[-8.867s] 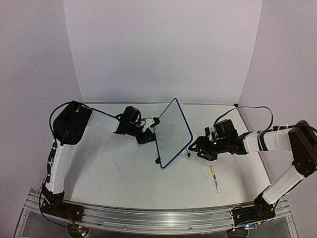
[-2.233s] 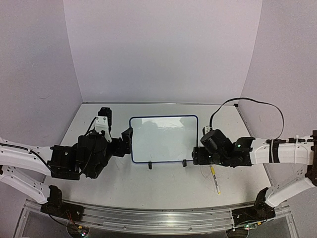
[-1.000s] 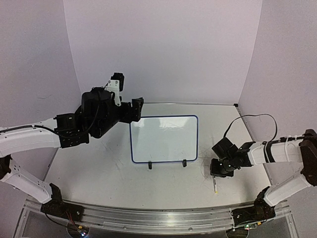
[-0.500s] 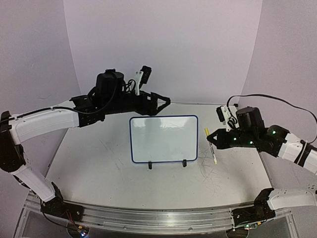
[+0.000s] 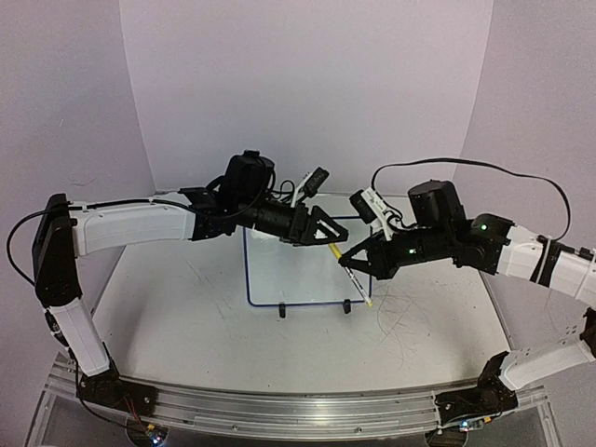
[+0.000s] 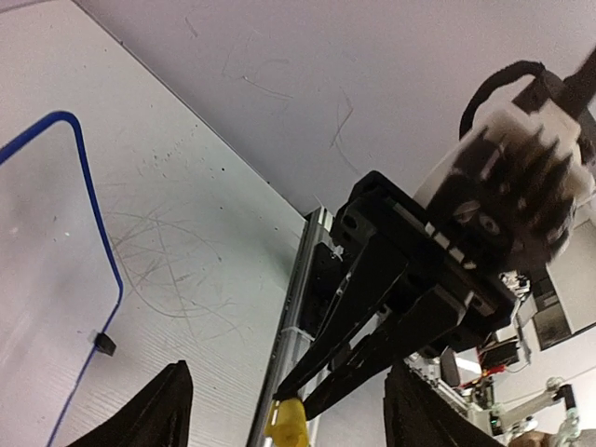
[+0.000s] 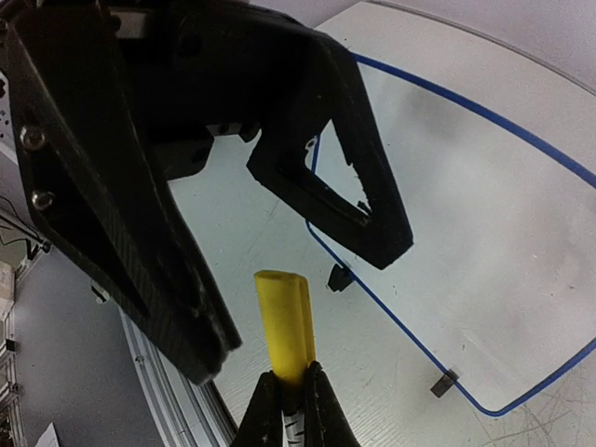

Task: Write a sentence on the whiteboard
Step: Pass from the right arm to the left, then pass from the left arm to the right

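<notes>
The whiteboard (image 5: pixel 298 275) stands upright on the table, a white board with a thin blue frame; both arms cover its upper right. No sentence shows on the bare part I see. My right gripper (image 5: pixel 347 264) is shut on a marker (image 5: pixel 359 286), held in front of the board's right edge. Its yellow cap (image 7: pixel 287 321) points toward the left arm. My left gripper (image 5: pixel 333 240) is open. Its two black fingers (image 7: pixel 121 186) stand on either side of the cap with a gap to it. In the left wrist view the cap (image 6: pixel 287 424) sits low between my fingers.
Grey scribble marks (image 5: pixel 396 321) cover the tabletop right of the board. The board's two black feet (image 5: pixel 281 312) point toward the near edge. The metal rail (image 5: pixel 279 410) with both arm bases runs along the front. Lilac walls close in the back and sides.
Both arms have swung in over the board's right side. The right one carried the marker left. The left gripper has come around the cap and its jaws have narrowed.
</notes>
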